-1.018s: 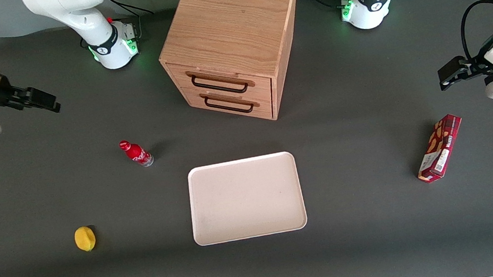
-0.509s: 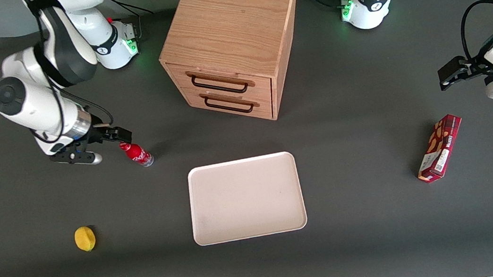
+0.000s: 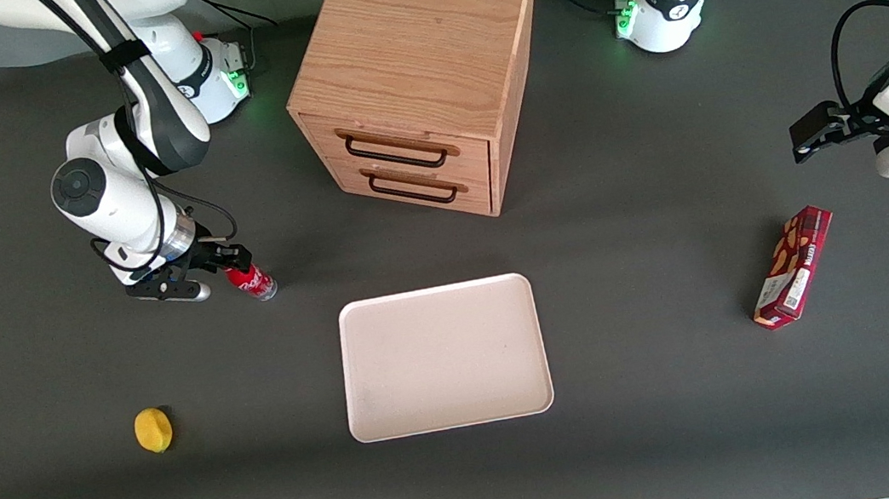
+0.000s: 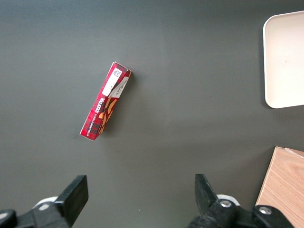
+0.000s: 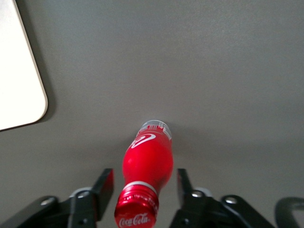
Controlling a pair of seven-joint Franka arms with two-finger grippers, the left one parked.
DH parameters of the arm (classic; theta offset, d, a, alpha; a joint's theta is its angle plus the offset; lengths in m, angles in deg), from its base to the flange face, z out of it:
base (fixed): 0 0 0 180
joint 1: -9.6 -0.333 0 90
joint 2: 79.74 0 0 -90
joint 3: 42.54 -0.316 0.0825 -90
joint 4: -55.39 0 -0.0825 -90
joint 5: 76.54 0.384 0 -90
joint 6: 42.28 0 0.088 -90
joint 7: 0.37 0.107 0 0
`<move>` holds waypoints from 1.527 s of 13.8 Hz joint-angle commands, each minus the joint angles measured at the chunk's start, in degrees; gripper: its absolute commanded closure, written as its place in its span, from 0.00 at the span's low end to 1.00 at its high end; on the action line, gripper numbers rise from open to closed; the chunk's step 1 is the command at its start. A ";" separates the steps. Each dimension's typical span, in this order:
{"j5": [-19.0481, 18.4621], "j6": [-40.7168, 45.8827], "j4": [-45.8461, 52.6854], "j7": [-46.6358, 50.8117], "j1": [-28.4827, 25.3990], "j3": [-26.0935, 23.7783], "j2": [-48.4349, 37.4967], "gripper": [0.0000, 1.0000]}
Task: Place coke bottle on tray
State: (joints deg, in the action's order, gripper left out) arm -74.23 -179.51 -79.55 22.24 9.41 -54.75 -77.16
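At the working arm's end of the dark grey table [image 3: 693, 440], a small yellow lemon-like object [image 3: 152, 430] lies alone, at about eight o'clock from the tray on the front view's dial and nearer to the front camera than the bottle.

At about one o'clock from that yellow object, the gripper [image 3: 234, 260] is down at the top of the coke bottle [image 3: 253, 281]. In the wrist view the gripper [image 5: 145, 183] is spread open, one black finger [image 5: 107, 187] on each side of the bottle's upper body and a thin strip of table showing between each finger and the red plastic, so no squeeze is visible. The coke bottle [image 5: 147, 164] stands upright on the table, red cap toward the wrist camera and silvery base on the surface. It is off the tray, at about ten o'clock from it and near its corner.

The tray [image 3: 441, 357] lies flat and bare mid-table; its rounded corner [image 5: 19, 71] shows in the wrist view.

At twelve o'clock from the tray stands a wooden two-drawer cabinet [image 3: 418, 47], both drawers shut.

At three o'clock from the tray, toward the parked arm's end, a dark red snack box [image 3: 793, 265] lies flat, well apart from it.
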 commanded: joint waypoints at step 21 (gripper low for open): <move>-11.07 45.08 81.85 38.26 -6.30 -12.38 39.57 1.00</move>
State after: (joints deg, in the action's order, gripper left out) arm -80.62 -130.39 -4.54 52.44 5.16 -64.80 -45.96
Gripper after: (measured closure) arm 0.656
